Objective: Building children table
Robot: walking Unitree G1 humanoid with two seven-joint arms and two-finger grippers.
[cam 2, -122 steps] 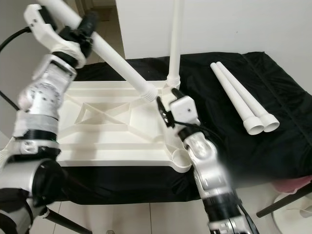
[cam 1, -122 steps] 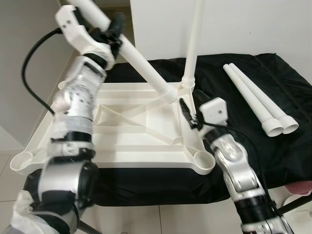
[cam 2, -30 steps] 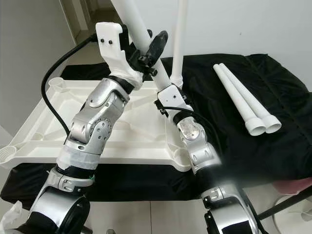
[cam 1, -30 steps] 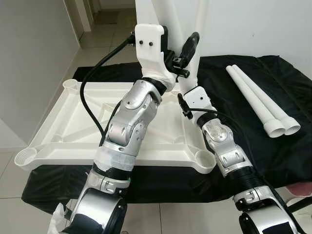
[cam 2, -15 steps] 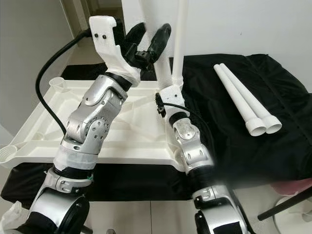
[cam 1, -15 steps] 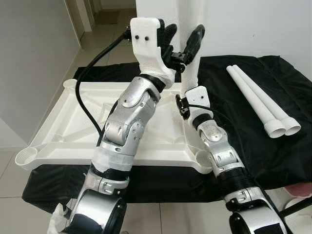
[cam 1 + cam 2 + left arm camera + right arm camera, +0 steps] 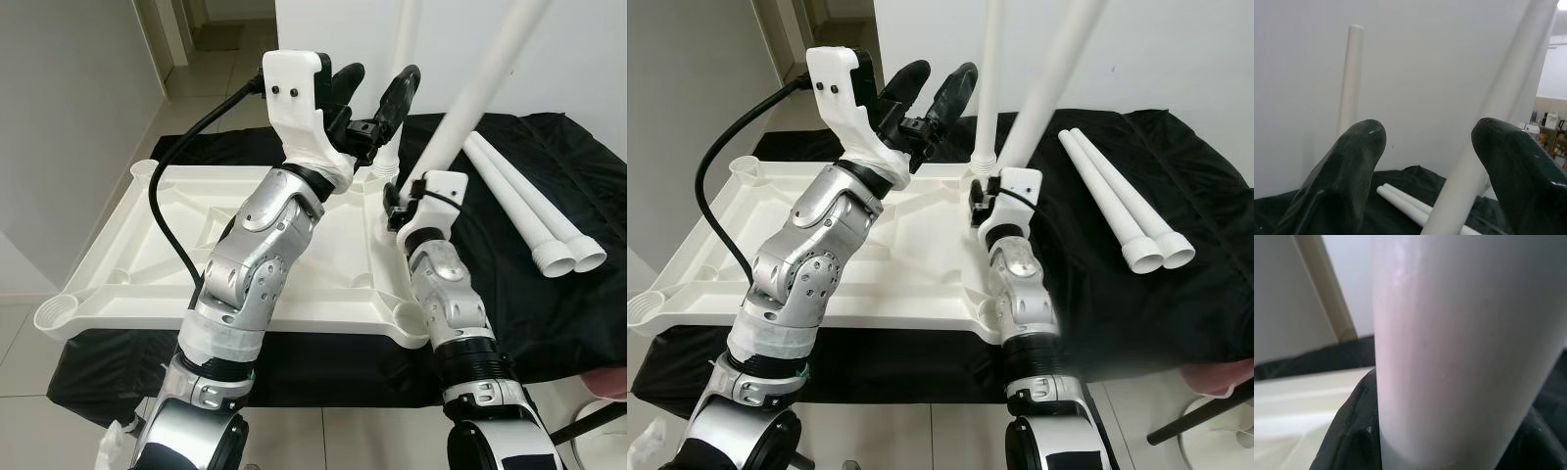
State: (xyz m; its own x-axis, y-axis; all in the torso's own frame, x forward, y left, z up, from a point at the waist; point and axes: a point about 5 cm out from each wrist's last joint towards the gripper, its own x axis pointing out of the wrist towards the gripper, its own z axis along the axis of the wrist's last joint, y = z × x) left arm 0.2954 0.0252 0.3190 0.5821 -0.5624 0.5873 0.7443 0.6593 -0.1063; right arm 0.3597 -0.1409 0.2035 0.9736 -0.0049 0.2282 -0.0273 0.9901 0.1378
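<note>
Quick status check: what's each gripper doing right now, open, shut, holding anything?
Left gripper: open, fingers apart, holding nothing, raised above the tabletop.
Right gripper: shut on the tilted table leg.

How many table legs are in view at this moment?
4. One leg stands upright in the tabletop corner socket; one tilted leg is held by the right gripper; two spare legs lie side by side on the black cloth.
</note>
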